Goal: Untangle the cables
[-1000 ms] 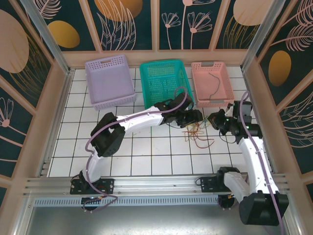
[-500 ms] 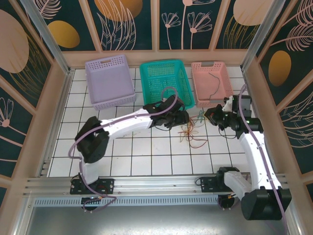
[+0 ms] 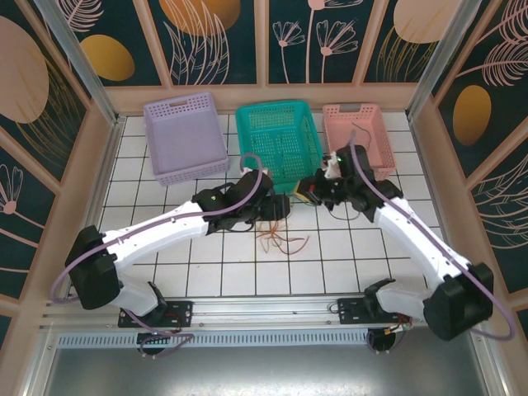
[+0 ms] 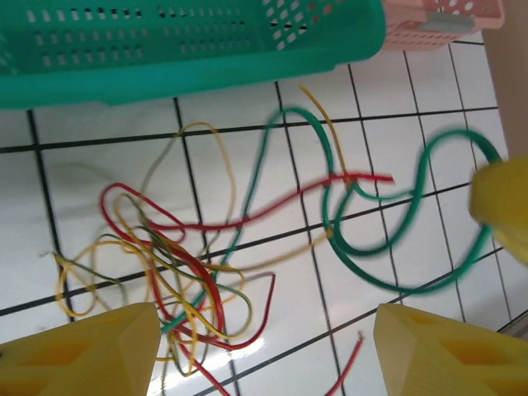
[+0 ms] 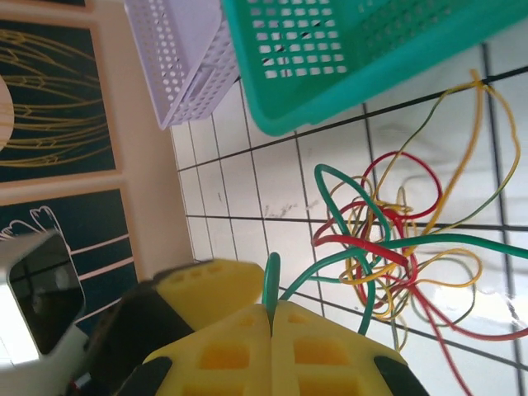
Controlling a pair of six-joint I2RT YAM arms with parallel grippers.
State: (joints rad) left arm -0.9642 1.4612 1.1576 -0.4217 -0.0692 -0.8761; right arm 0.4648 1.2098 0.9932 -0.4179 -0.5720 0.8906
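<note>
**A:** Where is the knot sitting?

**B:** The tangle of thin red, green, yellow and tan cables (image 3: 280,239) lies on the white tiled table (image 3: 206,264), just near of the teal plastic mesh basket (image 3: 245,148). It is right under my left gripper (image 4: 266,330), with the thickest part bunched toward one finger.

**A:** Is that hand holding any of it?

**B:** No. Its yellow fingers (image 4: 82,351) stand wide apart, and only loose wire on the tiles shows between them.

**A:** And the other hand?

**B:** My right gripper (image 5: 270,309) is pressed tight on one green cable (image 5: 271,285). It hangs just right of the left one, by the basket's near right corner. From the pinch the green cable loops left into the knot.

**A:** Anything lying apart?

**B:** One dark cable (image 3: 360,136) lies in the pink plastic basket (image 3: 342,110), far right.
</note>
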